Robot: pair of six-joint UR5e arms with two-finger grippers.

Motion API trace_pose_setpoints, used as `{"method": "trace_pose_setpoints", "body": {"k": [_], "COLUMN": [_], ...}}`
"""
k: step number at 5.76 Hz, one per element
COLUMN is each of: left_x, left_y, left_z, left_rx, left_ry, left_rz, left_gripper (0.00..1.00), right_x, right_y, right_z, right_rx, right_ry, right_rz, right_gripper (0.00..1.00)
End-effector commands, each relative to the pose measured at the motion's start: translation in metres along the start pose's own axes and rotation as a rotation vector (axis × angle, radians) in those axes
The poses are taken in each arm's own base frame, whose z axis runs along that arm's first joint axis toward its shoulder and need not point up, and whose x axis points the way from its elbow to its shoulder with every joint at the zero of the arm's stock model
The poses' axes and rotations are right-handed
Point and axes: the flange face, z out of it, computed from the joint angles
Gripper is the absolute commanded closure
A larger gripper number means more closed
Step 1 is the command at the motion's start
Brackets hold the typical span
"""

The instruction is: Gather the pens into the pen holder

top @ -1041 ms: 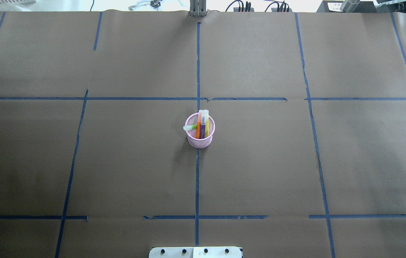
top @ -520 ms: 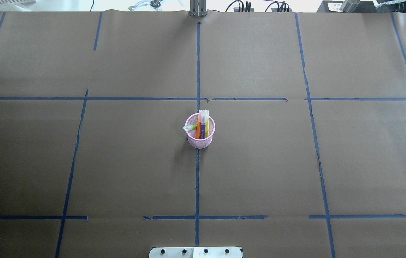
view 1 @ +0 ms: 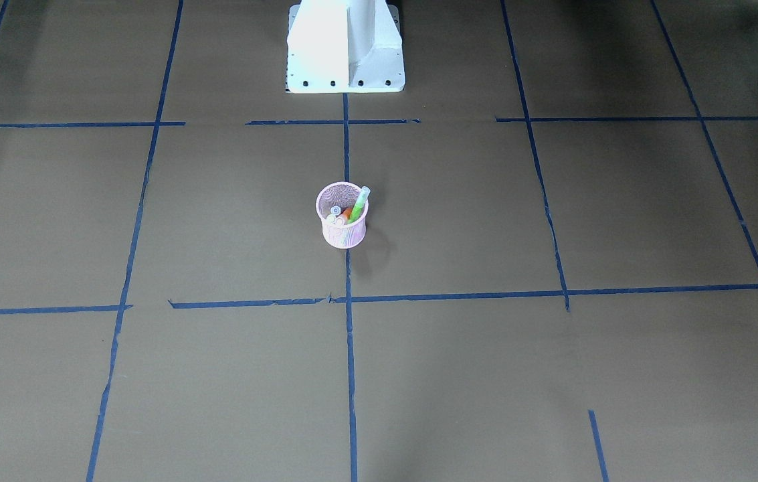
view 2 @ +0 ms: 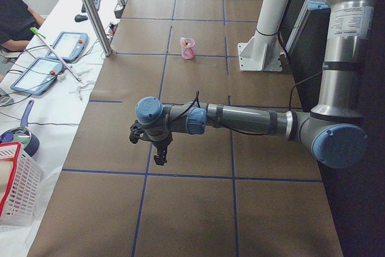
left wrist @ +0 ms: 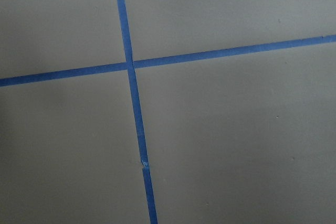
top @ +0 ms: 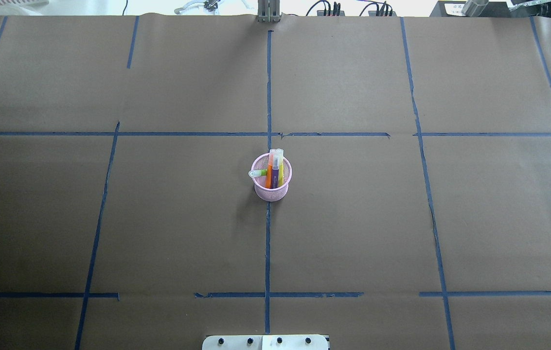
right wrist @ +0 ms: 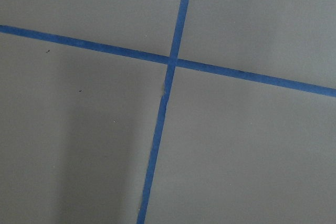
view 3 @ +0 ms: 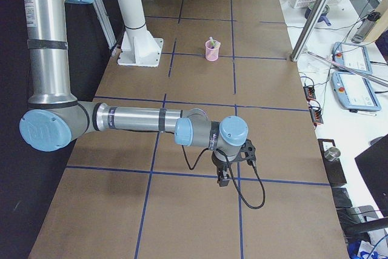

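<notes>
The pink mesh pen holder (top: 271, 190) stands upright at the table's middle, on a blue tape line; it also shows in the front view (view 1: 343, 232). The orange pen (top: 268, 177), purple pen (top: 275, 176) and yellow pen (top: 281, 174) stand in it. The green pen (top: 257, 173) leans out over its left rim. My left gripper (view 2: 159, 159) hangs over bare paper far from the holder, in the left side view only; it is open. My right gripper (view 3: 222, 180) shows in the right side view only; it is open.
Brown paper with blue tape lines (top: 268, 243) covers the table. My white base (view 1: 345, 53) stands at the near edge. A metal post (top: 269, 12) stands at the far edge. Tablets (view 2: 51, 58) and a white basket (view 2: 15, 191) lie beyond the table.
A dark part of my right arm at the overhead view's right edge has moved out of view. The holder and pens have not moved.
</notes>
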Motion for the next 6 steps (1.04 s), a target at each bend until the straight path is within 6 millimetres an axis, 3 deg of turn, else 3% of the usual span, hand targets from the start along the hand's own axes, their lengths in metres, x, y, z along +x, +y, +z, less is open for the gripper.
{"method": "trace_pose_setpoints", "body": {"k": [1, 2, 3, 5, 6], "left_x": [-0.013, -0.019, -0.021, -0.021, -0.02], "left_y": [-0.001, 0.004, 0.003, -0.006, -0.007], "left_z": [-0.001, -0.002, -0.014, -0.023, -0.023], "left_rx": [-0.007, -0.043, -0.023, -0.011, -0.007], "left_ry": [-0.021, -0.025, -0.069, -0.137, -0.143], "left_rz": [-0.027, -0.077, -0.073, -0.07, -0.06], "left_gripper": [0.0, 0.0, 0.0, 0.0, 0.0], "right_x": [0.0, -0.004, -0.004, -0.005, -0.013], "right_y": [-0.001, 0.004, 0.006, 0.012, 0.01], "right_z": [-0.001, 0.0, 0.001, 0.001, -0.01], "right_rx": [0.003, 0.01, 0.008, 0.009, 0.029], "right_ry": [-0.003, -0.029, -0.033, -0.036, -0.022], "right_rz": [-0.006, -0.005, 0.004, -0.003, -0.023], "right_gripper": [0.0, 0.0, 0.0, 0.0, 0.0]}}
